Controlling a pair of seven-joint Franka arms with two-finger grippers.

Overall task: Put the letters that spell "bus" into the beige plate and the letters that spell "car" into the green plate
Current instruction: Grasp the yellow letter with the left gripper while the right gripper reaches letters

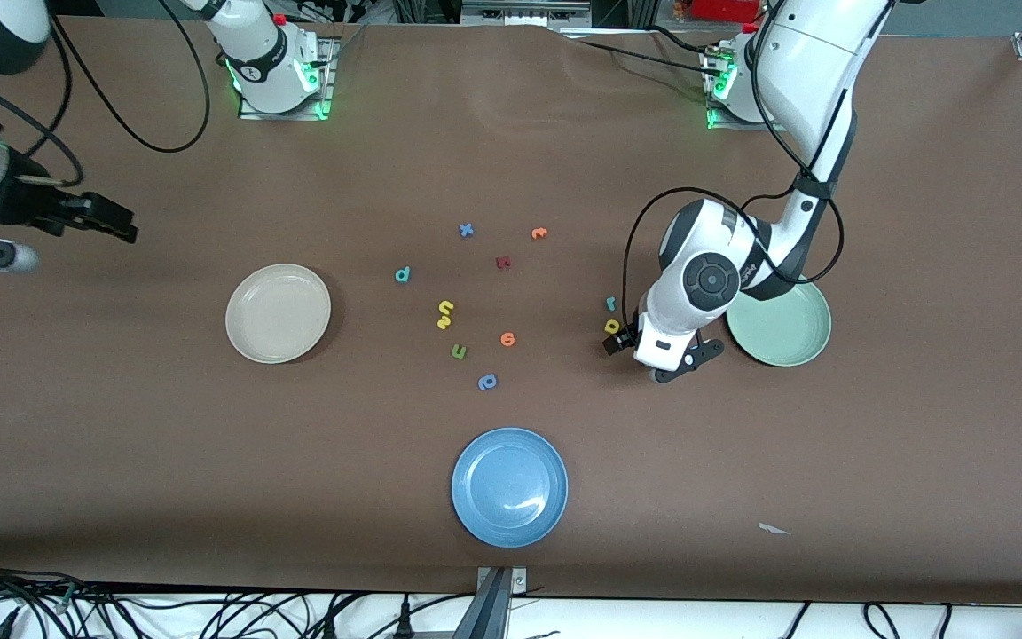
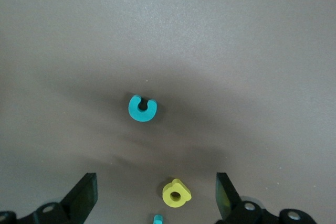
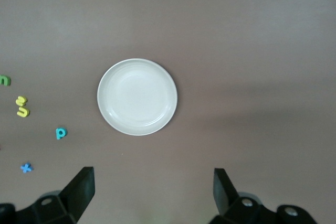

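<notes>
Left hand (image 2: 156, 182) hung low over the bench (image 1: 121, 426), fingers apart and gripping nothing. In its wrist view the yellow a (image 2: 177, 192) sat on the bench between the open fingers. The teal c (image 2: 143, 108) lay a little ahead of it and the teal r (image 2: 157, 217) sat just beside the a. Seen from the front, with the bench as a clock face, the r (image 1: 610, 303) lay at 12 o'clock of the a (image 1: 611, 327). The green plate (image 1: 795, 342) lay at 3 o'clock of both, partly under the left arm, its visible part bare.

The beige plate (image 1: 278, 312) sat at 9 o'clock of the bench with nothing in it. The blue plate (image 1: 509, 486) at 6 o'clock was just as bare. Near the bench's middle the yellow u (image 1: 446, 307) and s (image 1: 443, 323) touched. The teal p (image 1: 402, 275) lay at 10 o'clock of them, and a green letter (image 1: 459, 352) at 6 o'clock.

The right hand (image 1: 116, 222) waited up in the air with its fingers apart, over the right arm's end of the bench.
</notes>
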